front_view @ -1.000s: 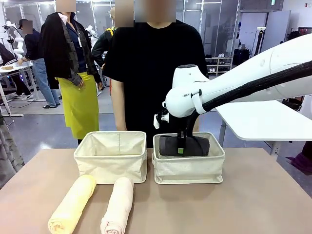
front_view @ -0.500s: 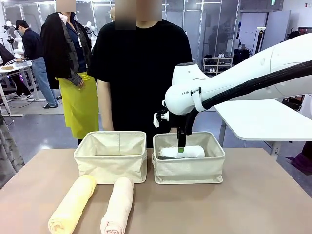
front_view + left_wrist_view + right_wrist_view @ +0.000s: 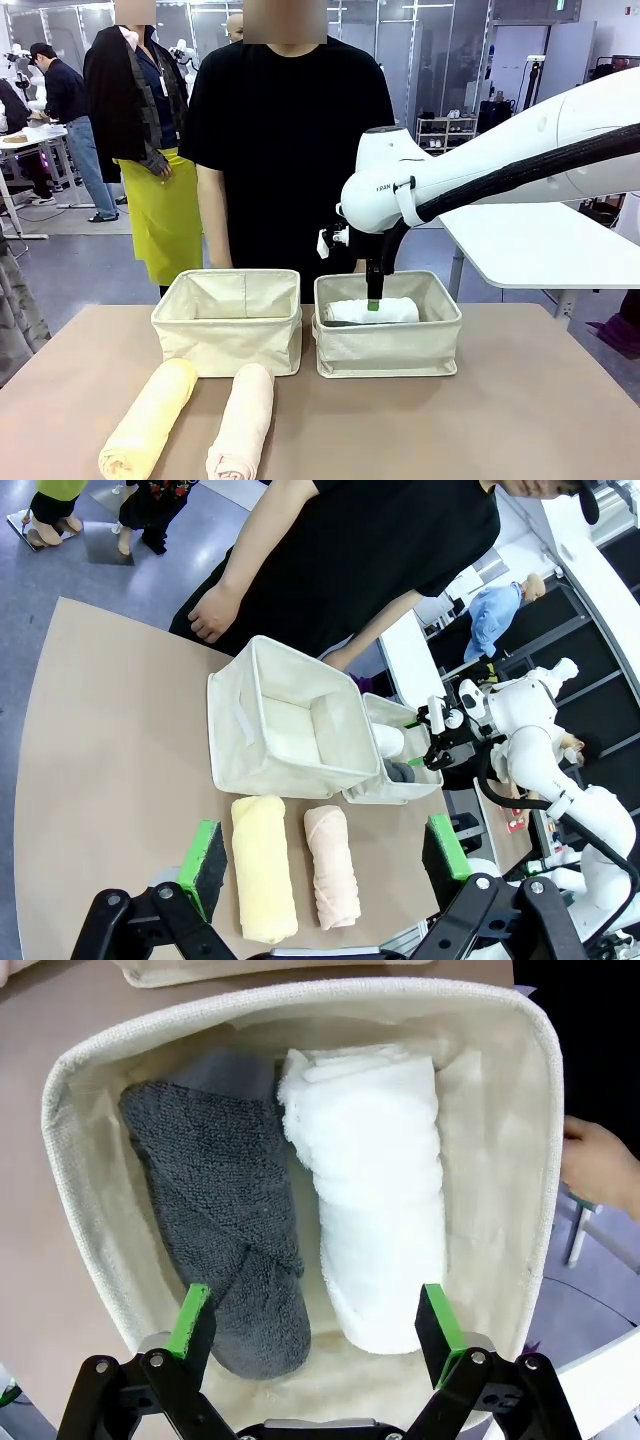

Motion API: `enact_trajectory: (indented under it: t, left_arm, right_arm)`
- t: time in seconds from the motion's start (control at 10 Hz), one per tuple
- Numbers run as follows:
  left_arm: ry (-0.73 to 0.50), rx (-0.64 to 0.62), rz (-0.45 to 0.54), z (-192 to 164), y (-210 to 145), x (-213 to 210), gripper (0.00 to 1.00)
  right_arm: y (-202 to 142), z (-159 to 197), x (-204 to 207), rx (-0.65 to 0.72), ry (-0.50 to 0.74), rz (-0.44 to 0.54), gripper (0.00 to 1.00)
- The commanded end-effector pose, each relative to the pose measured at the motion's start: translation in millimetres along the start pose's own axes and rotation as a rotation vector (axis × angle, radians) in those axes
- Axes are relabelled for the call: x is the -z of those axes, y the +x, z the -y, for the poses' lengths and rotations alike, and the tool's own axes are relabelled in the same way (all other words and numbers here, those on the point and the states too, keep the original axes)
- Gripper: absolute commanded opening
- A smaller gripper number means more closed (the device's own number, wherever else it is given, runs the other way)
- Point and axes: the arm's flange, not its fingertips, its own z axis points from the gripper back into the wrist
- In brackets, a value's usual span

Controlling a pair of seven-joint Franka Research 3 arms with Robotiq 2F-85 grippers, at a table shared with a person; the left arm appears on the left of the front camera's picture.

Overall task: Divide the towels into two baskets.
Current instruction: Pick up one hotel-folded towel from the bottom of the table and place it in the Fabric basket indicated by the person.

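In the right wrist view the dark grey towel (image 3: pixel 220 1230) and the white towel (image 3: pixel 375 1220) lie side by side inside the right basket (image 3: pixel 300 1000). My right gripper (image 3: pixel 315 1310) hangs open just above them, holding nothing. From the front, that gripper (image 3: pixel 373 295) stands over the right basket (image 3: pixel 388 345), where the white towel (image 3: pixel 375 312) peeks above the wall. The left basket (image 3: pixel 228 325) holds nothing. The pale yellow towel (image 3: pixel 150 418) and pale pink towel (image 3: pixel 241 420) lie on the table in front of it. My left gripper (image 3: pixel 325 830) is open, high above these two rolls.
A person in a black shirt (image 3: pixel 290 150) stands at the far edge behind the baskets, with a hand (image 3: pixel 600 1165) near the right basket's far side. The tan table (image 3: pixel 520 420) has free room at the front right. Another white table (image 3: pixel 540 245) stands at the right.
My right gripper has let go of the dark grey towel, which dropped into the right basket beside the white one. The jaws opened and the gripper rose slightly. The person shifted left.
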Motion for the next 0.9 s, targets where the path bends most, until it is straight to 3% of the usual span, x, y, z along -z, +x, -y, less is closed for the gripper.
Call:
enact_trajectory:
  t: [0.0, 0.8]
  left_arm:
    - [-0.017, 0.0, 0.012, 0.6, 3.1, -0.3, 1.0]
    - [-0.017, 0.0, 0.012, 0.6, 3.1, -0.3, 1.0]
  right_arm:
    - [1.9, -1.1, -0.2, -0.024, -0.001, 0.0, 1.0]
    - [2.1, -1.4, 0.0, -0.004, 0.001, 0.002, 1.0]
